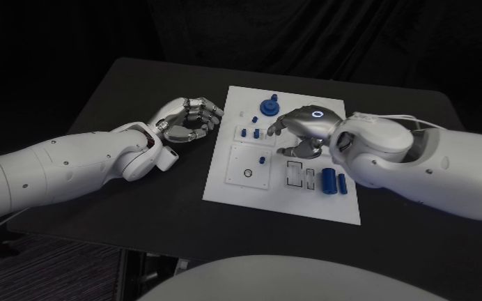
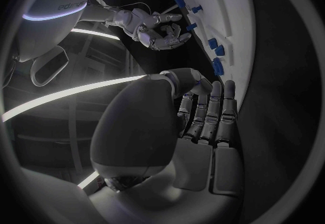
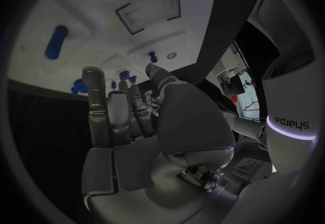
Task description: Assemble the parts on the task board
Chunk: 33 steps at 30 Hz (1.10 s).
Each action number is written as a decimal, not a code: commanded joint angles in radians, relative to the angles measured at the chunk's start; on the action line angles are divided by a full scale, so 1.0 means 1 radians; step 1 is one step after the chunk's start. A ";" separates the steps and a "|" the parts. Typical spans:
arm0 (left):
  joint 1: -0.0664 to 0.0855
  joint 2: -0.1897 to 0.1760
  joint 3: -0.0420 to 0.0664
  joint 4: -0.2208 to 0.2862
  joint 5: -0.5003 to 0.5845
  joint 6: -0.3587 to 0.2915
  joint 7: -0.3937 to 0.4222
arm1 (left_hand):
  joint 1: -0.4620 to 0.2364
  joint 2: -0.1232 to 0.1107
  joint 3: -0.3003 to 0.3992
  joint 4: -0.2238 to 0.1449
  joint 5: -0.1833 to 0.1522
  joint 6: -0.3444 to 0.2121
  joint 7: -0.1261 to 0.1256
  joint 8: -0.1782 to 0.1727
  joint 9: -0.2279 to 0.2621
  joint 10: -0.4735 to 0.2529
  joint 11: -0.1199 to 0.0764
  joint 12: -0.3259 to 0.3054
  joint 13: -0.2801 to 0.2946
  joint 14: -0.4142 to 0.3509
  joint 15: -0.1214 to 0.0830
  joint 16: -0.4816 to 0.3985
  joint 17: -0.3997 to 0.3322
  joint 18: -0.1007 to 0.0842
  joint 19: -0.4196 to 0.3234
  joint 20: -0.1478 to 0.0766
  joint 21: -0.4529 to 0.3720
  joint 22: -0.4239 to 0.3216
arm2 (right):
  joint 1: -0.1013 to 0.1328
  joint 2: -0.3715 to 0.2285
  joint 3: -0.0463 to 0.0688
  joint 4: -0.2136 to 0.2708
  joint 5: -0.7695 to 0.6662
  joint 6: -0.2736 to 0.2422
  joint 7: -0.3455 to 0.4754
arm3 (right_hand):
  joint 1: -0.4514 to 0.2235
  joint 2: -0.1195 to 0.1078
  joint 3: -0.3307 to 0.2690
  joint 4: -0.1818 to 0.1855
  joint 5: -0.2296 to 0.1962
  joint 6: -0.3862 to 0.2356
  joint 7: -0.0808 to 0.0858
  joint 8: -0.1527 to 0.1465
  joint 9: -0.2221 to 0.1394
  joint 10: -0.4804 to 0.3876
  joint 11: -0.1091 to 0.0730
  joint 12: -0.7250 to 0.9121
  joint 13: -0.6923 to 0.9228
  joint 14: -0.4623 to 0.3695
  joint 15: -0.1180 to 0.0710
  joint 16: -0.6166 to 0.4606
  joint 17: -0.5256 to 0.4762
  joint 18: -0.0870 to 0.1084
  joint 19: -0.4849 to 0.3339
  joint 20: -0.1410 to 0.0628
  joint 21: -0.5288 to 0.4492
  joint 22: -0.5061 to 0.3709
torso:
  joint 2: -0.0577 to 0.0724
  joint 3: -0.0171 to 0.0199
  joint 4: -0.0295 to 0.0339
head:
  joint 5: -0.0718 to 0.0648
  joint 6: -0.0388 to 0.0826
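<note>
The white task board [image 1: 286, 196] lies in the middle of the black table. On it are a round blue part [image 1: 270, 106] at the far end, small blue parts [image 1: 251, 132] near its left edge, a blue peg [image 1: 260, 159], and two blue cylinders [image 1: 334, 181] near its right side. My right hand [image 1: 301, 132] hovers over the board's middle with its fingers bent down and loosely apart, and I see nothing in it. My left hand [image 1: 189, 121] hovers just off the board's left edge, fingers loosely curled and empty. In the left wrist view the left hand [image 2: 203, 121] faces the board [image 2: 230, 7].
Two empty rectangular recesses [image 1: 301, 174] and a ring mark [image 1: 248, 173] show on the board's near half. Bare black table [image 1: 150, 85] surrounds the board, with its edges close at the near left. A black curtain hangs behind.
</note>
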<state>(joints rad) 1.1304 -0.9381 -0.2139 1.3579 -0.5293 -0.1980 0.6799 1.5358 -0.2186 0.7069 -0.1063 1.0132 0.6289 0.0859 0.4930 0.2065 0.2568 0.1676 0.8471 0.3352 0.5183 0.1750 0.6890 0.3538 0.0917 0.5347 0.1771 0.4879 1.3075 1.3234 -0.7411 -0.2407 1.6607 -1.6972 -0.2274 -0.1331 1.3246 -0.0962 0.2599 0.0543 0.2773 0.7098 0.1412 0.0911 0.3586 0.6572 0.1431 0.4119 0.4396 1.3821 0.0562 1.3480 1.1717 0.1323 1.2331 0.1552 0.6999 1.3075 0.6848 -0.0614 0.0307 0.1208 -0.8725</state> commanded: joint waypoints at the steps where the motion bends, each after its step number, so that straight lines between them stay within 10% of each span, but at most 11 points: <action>1: -0.002 -0.005 0.001 0.013 0.001 -0.003 0.105 | 0.009 0.000 0.001 -0.004 -0.003 -0.001 0.006 0.005 0.001 -0.008 0.001 0.004 0.001 0.000 0.004 0.004 0.000 -0.014 -0.005 0.001 0.007 0.029 | 0.036 -0.046 0.001 0.025 0.034 -0.020 -0.003 | -0.043 -0.009 -0.028 0.038 0.006 0.012 -0.021 0.000 -0.008 -0.011 -0.003 0.010 -0.005 0.002 -0.003 0.006 0.001 0.010 0.009 0.001 0.004 0.073 | -0.001 0.0014 -0.0014 | -0.001 0.000; 5: -0.002 -0.012 0.001 0.025 0.001 -0.019 0.111 | 0.003 0.013 -0.003 -0.007 -0.051 0.001 0.008 0.009 0.004 -0.011 0.001 0.010 0.004 0.000 0.004 0.005 -0.002 -0.016 -0.010 -0.002 0.032 0.030 | 0.082 -0.119 0.000 0.044 0.044 0.008 -0.030 | -0.053 -0.035 -0.064 0.118 0.011 0.008 -0.035 -0.017 -0.029 -0.046 0.002 -0.010 -0.033 0.005 -0.007 0.010 0.003 0.009 0.016 -0.003 0.004 0.074 | -0.001 0.0015 -0.0016 | 0.003 0.000; 7: -0.002 -0.016 0.001 0.031 0.001 -0.028 0.117 | -0.011 0.055 -0.046 0.026 -0.242 0.003 0.010 0.011 0.005 -0.009 0.005 0.011 0.004 0.003 -0.002 0.001 -0.006 -0.018 -0.028 -0.013 0.073 0.026 | 0.100 -0.158 -0.002 0.042 0.047 0.026 -0.049 | -0.034 -0.049 -0.076 0.160 0.013 0.007 -0.028 -0.022 -0.039 -0.059 0.006 -0.021 -0.051 0.004 -0.004 0.010 0.001 0.009 0.018 -0.001 -0.001 0.074 | -0.001 0.0007 -0.0016 | 0.003 0.000; 18: -0.003 -0.032 0.001 0.061 0.001 -0.079 0.158 | -0.049 0.088 -0.135 0.152 -0.247 0.010 0.010 0.003 0.000 -0.014 -0.008 0.003 -0.008 -0.037 -0.010 -0.007 -0.013 -0.019 -0.097 -0.018 0.095 0.025 | 0.096 -0.228 -0.007 -0.004 0.042 0.067 -0.062 | 0.040 -0.056 -0.086 0.226 0.012 0.040 -0.029 -0.010 -0.052 -0.052 0.007 -0.025 -0.084 0.003 -0.003 0.012 0.000 0.008 0.022 0.000 -0.003 0.076 | -0.003 -0.0035 -0.0006 | 0.003 0.000; 33: -0.003 -0.051 0.001 0.094 0.001 -0.124 0.182 | 0.038 0.097 -0.170 0.141 -0.247 0.006 0.004 0.000 -0.004 -0.041 -0.002 0.025 -0.013 -0.110 -0.024 0.008 -0.012 -0.024 -0.164 -0.035 0.101 0.029 | 0.036 -0.196 -0.007 -0.044 0.040 0.058 -0.020 | 0.063 -0.038 -0.083 0.214 0.009 0.053 -0.029 -0.013 -0.060 0.028 0.000 -0.006 -0.100 0.021 0.004 0.027 0.017 0.001 0.050 0.005 0.043 0.086 | 0.000 -0.0013 0.0067 | -0.011 0.000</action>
<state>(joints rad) 1.1295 -0.9898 -0.2138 1.4484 -0.5293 -0.3012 0.6800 1.5644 -0.1244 0.5368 0.0386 0.7692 0.6365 0.0935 0.4995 0.2034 0.2231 0.1662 0.8665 0.3230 0.4156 0.1489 0.6929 0.3420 0.0759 0.3777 0.1442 0.5831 1.3074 1.3648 -0.9386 -0.2481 1.6199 -1.6538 -0.1710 -0.1642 1.3809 -0.1350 0.1772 0.2726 0.2862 0.7572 0.1102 0.0774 0.2990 0.6804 0.1429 0.3999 0.3407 1.3964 0.0616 1.3691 1.1884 0.1324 1.2779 0.1609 0.7400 1.3074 0.6849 -0.0623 0.0376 0.1103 -0.8725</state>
